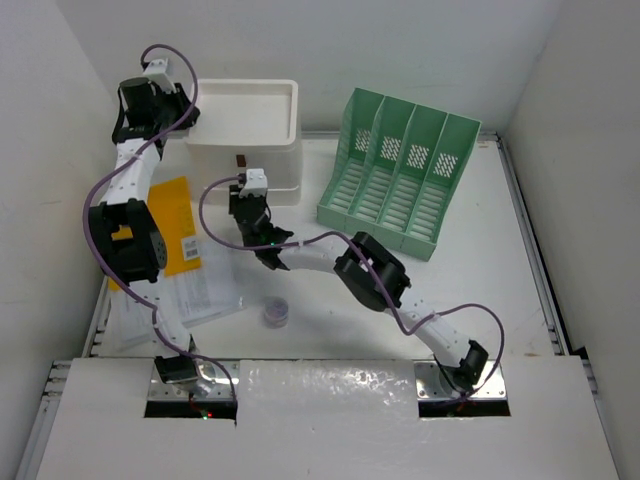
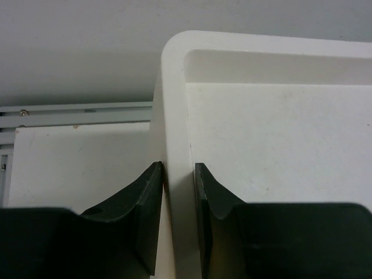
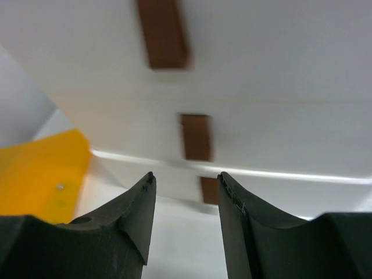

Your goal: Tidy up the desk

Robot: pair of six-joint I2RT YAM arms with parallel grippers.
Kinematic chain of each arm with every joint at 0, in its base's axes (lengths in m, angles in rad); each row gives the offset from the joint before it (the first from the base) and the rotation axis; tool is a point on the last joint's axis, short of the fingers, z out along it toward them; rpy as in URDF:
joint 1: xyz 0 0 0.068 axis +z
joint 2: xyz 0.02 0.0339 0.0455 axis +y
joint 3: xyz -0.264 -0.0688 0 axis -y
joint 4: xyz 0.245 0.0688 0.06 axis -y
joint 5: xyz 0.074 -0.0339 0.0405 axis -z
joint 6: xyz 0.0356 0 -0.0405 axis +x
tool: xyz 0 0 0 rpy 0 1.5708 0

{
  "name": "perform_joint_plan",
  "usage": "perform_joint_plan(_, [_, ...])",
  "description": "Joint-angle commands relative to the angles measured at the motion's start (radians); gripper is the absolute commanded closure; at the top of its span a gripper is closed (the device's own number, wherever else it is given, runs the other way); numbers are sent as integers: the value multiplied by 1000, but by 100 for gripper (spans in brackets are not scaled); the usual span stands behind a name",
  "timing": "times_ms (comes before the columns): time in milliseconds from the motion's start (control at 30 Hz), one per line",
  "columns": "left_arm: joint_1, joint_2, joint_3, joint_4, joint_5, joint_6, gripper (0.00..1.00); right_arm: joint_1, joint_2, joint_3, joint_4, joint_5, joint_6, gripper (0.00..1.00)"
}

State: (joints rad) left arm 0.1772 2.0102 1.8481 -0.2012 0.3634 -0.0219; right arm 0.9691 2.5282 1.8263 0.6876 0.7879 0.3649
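The desk (image 1: 480,260) is a wide white tabletop with silver rails. At its back left stands a white three-drawer box (image 1: 245,120) with brown handles (image 3: 196,136). My left gripper (image 1: 190,115) (image 2: 178,165) is shut on the box's top rim (image 2: 174,116) near its left corner, one finger on each side of the wall. My right gripper (image 1: 248,200) (image 3: 186,174) hovers low in front of the drawers, open, with nothing between its fingers. The lowest handle (image 3: 209,190) shows just beyond its fingertips.
A green slotted file rack (image 1: 400,175) stands at the back right. A yellow folder (image 1: 170,220) (image 3: 40,174) and loose papers (image 1: 190,290) lie on the left. A small purple round thing (image 1: 277,313) sits near the front middle.
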Motion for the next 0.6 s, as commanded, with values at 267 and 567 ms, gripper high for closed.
perform_joint_plan(267, [-1, -48, -231, -129, 227, -211, 100, -3, 107, 168, -119, 149, -27, 56])
perform_joint_plan(567, [19, -215, -496, -101, 273, -421, 100, -76, -103, -160, 38, -116, 28, 53])
